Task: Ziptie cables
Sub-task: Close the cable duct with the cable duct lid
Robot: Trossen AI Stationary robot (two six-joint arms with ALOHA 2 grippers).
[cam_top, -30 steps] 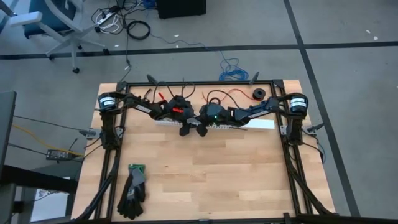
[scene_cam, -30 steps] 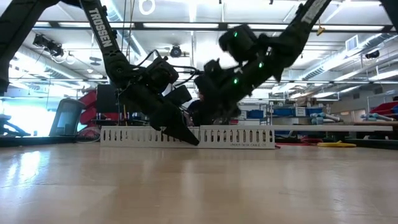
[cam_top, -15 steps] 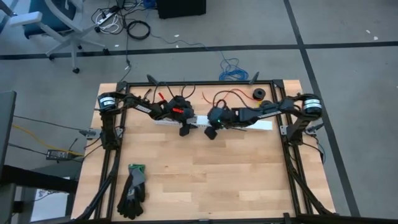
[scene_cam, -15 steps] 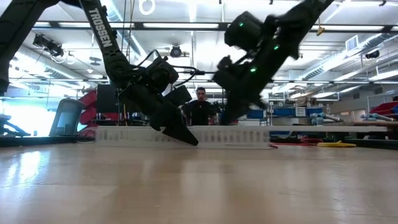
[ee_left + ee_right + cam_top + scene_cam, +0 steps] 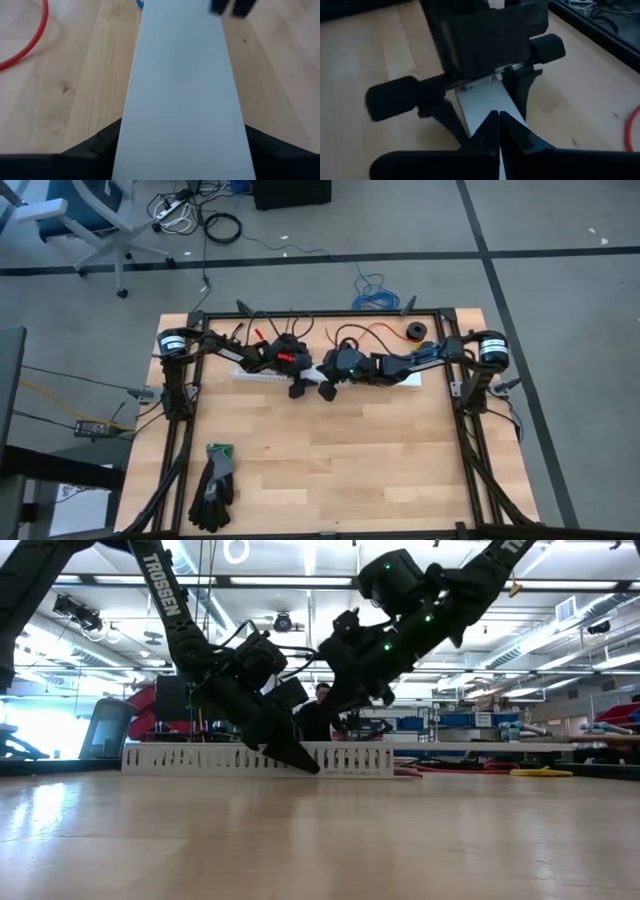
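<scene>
Fingers of the left gripper (image 5: 180, 155) are seen spread to either side of the white slotted cable channel (image 5: 270, 378), which lies between them in the left wrist view, its flat white face filling the gap; whether they press on it cannot be told. Fingers of the right gripper (image 5: 499, 131) are held tightly together, tips touching, just above the same white channel and pointed at the left gripper close ahead. In the high view both grippers are met near the middle of the far half of the wooden table (image 5: 330, 470), over the channel. A red wire (image 5: 375, 331) is looped behind them near the far edge, beside a small black roll (image 5: 414, 331). The bundle of coloured cables cannot be made out. Dark gloves (image 5: 213, 485) are laid near the front left corner.
</scene>
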